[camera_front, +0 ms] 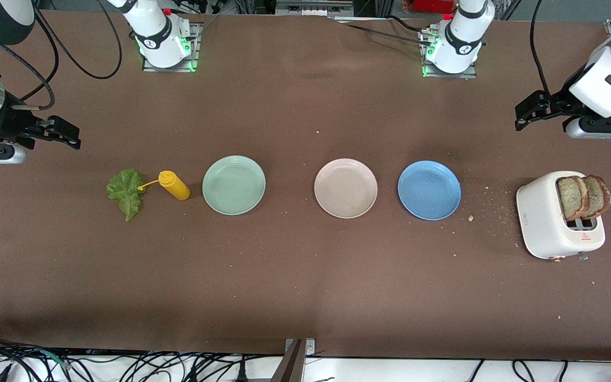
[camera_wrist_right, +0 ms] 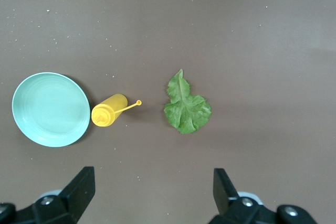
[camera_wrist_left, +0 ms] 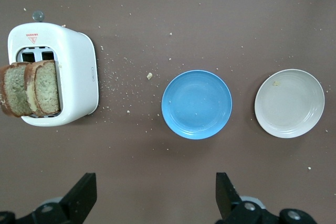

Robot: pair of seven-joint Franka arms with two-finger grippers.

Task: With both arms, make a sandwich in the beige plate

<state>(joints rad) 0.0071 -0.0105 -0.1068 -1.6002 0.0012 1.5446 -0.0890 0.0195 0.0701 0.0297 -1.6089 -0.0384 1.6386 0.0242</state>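
Two speckled brown bread slices point(camera_wrist_left: 30, 88) stand in the glossy white toaster point(camera_wrist_left: 73, 74); matte round beige plate point(camera_front: 345, 188) bare. Left gripper point(camera_wrist_left: 155, 195) and right gripper point(camera_wrist_right: 152, 192) hover, jaws open, holding nothing.

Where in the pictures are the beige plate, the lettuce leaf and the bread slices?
beige plate point(camera_front: 346, 180): front view, on the bare middle of its dish.
lettuce leaf point(camera_wrist_right: 186, 109): right wrist view, on the middle of the leaf.
bread slices point(camera_wrist_left: 44, 86): left wrist view, on one slice's face, standing in the toaster.
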